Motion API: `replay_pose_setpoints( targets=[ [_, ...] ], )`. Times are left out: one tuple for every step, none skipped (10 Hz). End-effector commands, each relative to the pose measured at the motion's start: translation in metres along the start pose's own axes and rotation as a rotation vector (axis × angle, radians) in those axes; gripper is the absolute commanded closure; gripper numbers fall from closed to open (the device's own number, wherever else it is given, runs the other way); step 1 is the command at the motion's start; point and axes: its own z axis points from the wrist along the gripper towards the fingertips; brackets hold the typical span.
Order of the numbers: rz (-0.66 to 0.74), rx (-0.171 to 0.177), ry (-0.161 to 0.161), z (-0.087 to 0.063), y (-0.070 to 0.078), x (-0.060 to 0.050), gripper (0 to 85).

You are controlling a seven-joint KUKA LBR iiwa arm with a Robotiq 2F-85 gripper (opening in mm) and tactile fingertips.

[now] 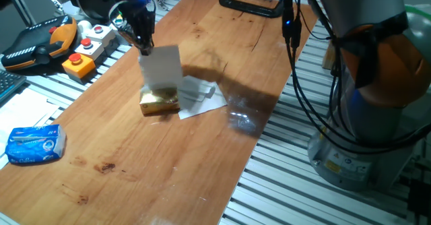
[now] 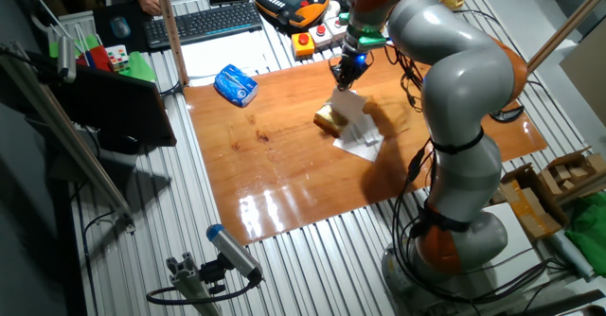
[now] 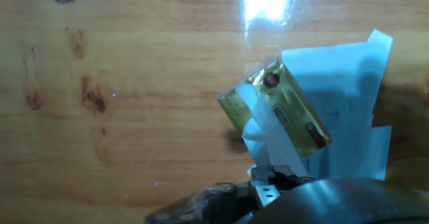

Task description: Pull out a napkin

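Observation:
My gripper [image 1: 143, 45] is shut on the top edge of a white napkin [image 1: 161, 68]. The sheet hangs down from the fingers to the shiny gold pack [image 1: 159, 102], and its lower end is still at the pack's opening. In the other fixed view the gripper [image 2: 346, 76] holds the napkin [image 2: 348, 105] just above the pack [image 2: 328, 119]. In the hand view the napkin [image 3: 268, 140] runs as a strip from the gold pack [image 3: 285, 110] up to my fingers at the bottom edge.
Other white sheets [image 1: 200, 97] lie flat on the wooden table [image 1: 135, 178] right of the pack. A blue-and-white tissue packet [image 1: 34, 145] lies at the front left. A black clamp [image 1: 249, 4] sits at the far edge. An orange button box [image 1: 79, 63] and a pendant [image 1: 40, 43] lie left.

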Motion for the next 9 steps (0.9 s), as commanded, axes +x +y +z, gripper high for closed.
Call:
replay_pose_setpoints(
  targets=[
    [0.006,-0.011,0.003,-0.001,0.001,0.002,84.3],
    [0.017,-0.026,0.001,0.001,0.003,0.002,84.3],
    [0.041,-0.066,-0.008,0.003,0.007,0.003,84.3],
    [0.069,-0.093,-0.02,0.007,0.013,0.005,84.3],
    [0.103,-0.097,-0.035,0.011,0.021,0.01,84.3],
    [0.133,-0.095,-0.046,0.017,0.028,0.014,84.3],
    [0.16,-0.096,-0.056,0.023,0.035,0.019,84.3],
    [0.193,-0.094,-0.07,0.03,0.043,0.024,84.3],
    [0.207,-0.095,-0.071,0.032,0.046,0.027,84.3]
  ],
)
